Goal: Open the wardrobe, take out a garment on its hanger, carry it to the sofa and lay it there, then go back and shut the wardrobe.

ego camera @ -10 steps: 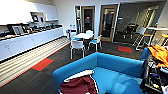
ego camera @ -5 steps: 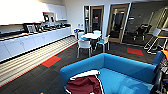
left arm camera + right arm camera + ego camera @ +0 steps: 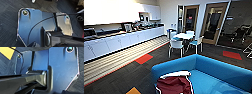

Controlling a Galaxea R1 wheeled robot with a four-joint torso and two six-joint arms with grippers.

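The head camera swings left: the blue sofa (image 3: 214, 72) and the maroon jacket (image 3: 174, 85) lying on it slide toward the right and lower edge, while the long white counter (image 3: 121, 41) and striped floor band (image 3: 121, 60) spread wider into view.

matt cloth sofa (image 3: 219, 72), cloth garment (image 3: 174, 85)

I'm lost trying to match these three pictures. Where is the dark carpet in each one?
Head view: the dark carpet covers the floor in front of the blue sofa.
Left wrist view: carpet beside the robot's dark plate.
Right wrist view: carpet beside the plate.
Shared landmark: probably the yellow-orange floor tile.
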